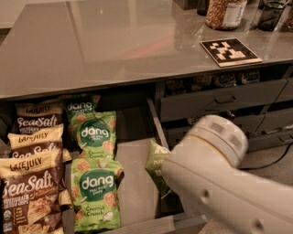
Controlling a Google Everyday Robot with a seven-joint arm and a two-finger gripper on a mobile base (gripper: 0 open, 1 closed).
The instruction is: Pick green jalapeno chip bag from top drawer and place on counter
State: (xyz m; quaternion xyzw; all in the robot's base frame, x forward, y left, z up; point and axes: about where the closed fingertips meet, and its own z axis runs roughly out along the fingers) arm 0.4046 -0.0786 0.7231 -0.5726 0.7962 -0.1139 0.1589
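The green jalapeno chip bag (157,163) is small and olive green. It stands tilted at the right side of the open top drawer (137,183), by the drawer's right wall, and its lower right part is hidden. My gripper is hidden behind my own pale arm (219,183), just right of and below the bag. The arm fills the lower right of the view. The glossy grey-brown counter (114,45) runs across the top, with the black-and-white marker tile (230,51) on its right.
Bright green Dang bags (95,192) lie in the drawer's middle row and brown Sea Salt bags (32,183) in the left row. Narrower grey drawers (219,103) sit at the right under the counter. A jar (224,13) stands at the counter's back right.
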